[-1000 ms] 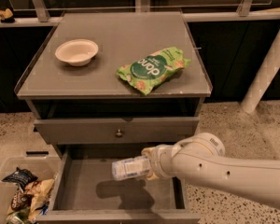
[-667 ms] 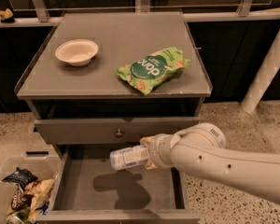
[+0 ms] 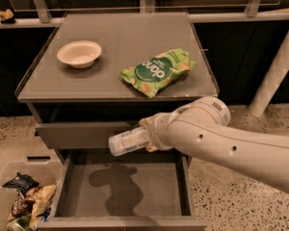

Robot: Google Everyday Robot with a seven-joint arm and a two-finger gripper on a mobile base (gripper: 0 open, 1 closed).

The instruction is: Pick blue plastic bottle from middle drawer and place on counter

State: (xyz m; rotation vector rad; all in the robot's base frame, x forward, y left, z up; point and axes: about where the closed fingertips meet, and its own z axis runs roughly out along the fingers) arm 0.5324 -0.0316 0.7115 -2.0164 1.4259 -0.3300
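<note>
Camera view: the gripper (image 3: 148, 134) hangs in front of the cabinet, just above the open middle drawer (image 3: 149, 186), its fingers clamped around the cap end of the blue plastic bottle (image 3: 129, 141). The bottle lies sideways in the air, base pointing left, clear of the drawer floor, where only its shadow falls. So the pick looks done; the placing is left. The counter (image 3: 130, 37) above holds a white bowl (image 3: 79, 53) at far left and a green snack bag (image 3: 158, 71) to the right, with bare surface between them.
</note>
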